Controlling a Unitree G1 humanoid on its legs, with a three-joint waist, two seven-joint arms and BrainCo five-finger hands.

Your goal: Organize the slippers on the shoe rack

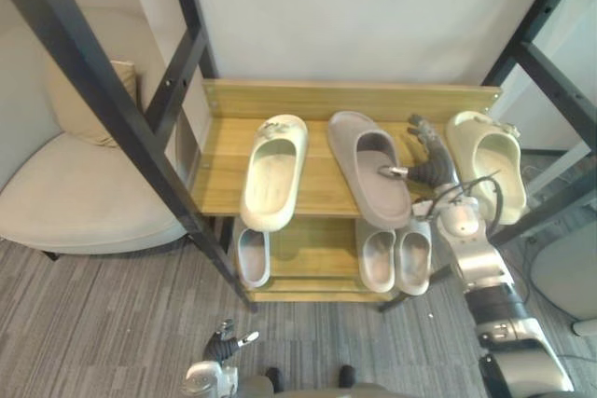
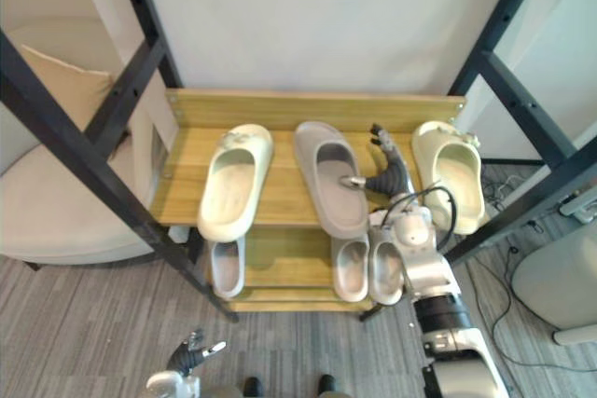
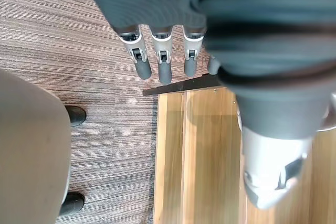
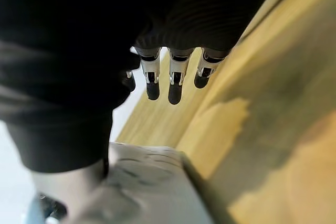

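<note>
On the wooden rack's top shelf [image 1: 224, 188] lie a cream slipper [image 1: 273, 172] at the left, a grey slipper [image 1: 368, 168] in the middle and a second cream slipper [image 1: 490, 163] at the right. My right hand [image 1: 427, 160] rests open on the shelf between the grey slipper and the right cream one, its thumb over the grey slipper's foot opening. In the right wrist view its straight fingers [image 4: 176, 85] hover over the wood beside the grey slipper [image 4: 152, 182]. My left hand [image 1: 221, 347] hangs open low above the carpet.
The lower shelf [image 1: 312, 244] holds a small grey slipper [image 1: 252, 253] at the left and a pair [image 1: 395, 258] at the right. Black frame posts [image 1: 121, 109] cross in front at left and right. A beige armchair [image 1: 75, 193] stands at the left.
</note>
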